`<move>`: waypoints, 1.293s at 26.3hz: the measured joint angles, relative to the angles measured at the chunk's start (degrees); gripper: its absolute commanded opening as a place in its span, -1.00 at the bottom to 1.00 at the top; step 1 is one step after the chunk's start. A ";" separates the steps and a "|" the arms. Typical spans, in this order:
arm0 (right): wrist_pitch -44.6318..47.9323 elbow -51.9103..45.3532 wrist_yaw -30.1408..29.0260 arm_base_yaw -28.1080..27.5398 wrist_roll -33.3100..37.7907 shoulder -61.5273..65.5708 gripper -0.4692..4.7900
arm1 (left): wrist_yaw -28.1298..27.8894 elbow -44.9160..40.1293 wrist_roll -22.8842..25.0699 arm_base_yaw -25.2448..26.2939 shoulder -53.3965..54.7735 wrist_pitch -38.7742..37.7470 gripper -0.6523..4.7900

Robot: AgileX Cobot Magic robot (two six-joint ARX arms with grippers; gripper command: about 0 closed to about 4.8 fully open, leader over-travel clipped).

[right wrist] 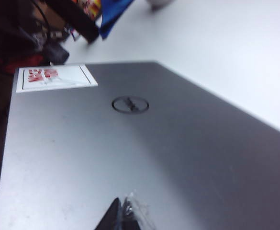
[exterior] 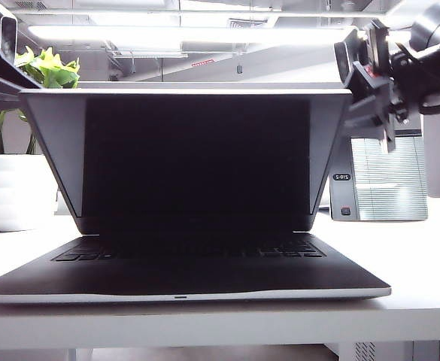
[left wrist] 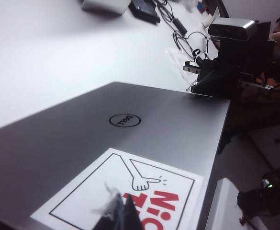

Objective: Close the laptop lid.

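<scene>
Laptop keyboard deck (exterior: 182, 274) nearest you, laptop lid (exterior: 197, 158) tilted forward, long edge running left-right, left gripper (left wrist: 118, 215) and right gripper (right wrist: 118, 218) at its back corners, your wrist views alone show Dell logo (left wrist: 124, 120) and sticker (left wrist: 130, 191), both grippers fully shut.

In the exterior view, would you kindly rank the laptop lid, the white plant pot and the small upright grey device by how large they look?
1. Laptop lid, by far the largest, though nearest the camera.
2. White plant pot and upright grey device look about alike; both are partly hidden, so I would not rank them.

white plant pot (exterior: 13, 192) far left | ribbed grey-black device (exterior: 377, 180) upright, right | white table (exterior: 423, 256)
</scene>
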 measured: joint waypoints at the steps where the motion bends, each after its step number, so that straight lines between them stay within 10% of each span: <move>1: -2.01 0.00 0.31 0.02 -1.53 0.00 -0.82 | -0.90 0.00 0.68 -0.28 0.00 -1.11 -0.78; 34: -22.18 -0.13 15.82 5.11 -11.56 0.02 -0.82 | -22.97 -0.35 9.22 -13.70 5.46 -16.24 -0.78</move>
